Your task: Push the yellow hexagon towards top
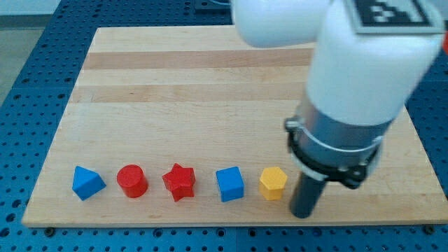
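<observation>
The yellow hexagon (pixel 273 183) sits near the bottom edge of the wooden board (pixel 210 91), at the right end of a row of blocks. My tip (pixel 302 213) is on the board just right of and slightly below the hexagon, close to it; I cannot tell if they touch. The white arm above hides the board's upper right.
Left of the hexagon, in a row along the bottom: a blue cube (pixel 229 184), a red star (pixel 179 182), a red cylinder (pixel 131 181) and a blue triangular block (pixel 87 183). The board's bottom edge (pixel 210 222) lies just below the row.
</observation>
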`<state>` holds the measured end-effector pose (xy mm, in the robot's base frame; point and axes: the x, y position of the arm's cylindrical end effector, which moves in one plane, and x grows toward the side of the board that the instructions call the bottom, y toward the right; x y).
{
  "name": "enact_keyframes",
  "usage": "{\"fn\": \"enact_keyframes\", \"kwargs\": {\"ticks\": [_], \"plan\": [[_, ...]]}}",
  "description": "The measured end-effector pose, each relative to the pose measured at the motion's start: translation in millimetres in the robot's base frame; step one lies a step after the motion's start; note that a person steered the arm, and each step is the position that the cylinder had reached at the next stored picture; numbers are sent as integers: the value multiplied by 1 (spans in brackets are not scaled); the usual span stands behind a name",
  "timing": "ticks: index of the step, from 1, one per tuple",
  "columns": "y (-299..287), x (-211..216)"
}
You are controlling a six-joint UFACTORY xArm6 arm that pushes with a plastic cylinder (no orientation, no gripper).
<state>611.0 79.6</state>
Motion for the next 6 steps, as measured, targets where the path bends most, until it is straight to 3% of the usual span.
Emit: {"fn": "enact_keyframes", "kwargs": {"ticks": [2,6], "plan": [[-35,-18],[-65,-105]]}}
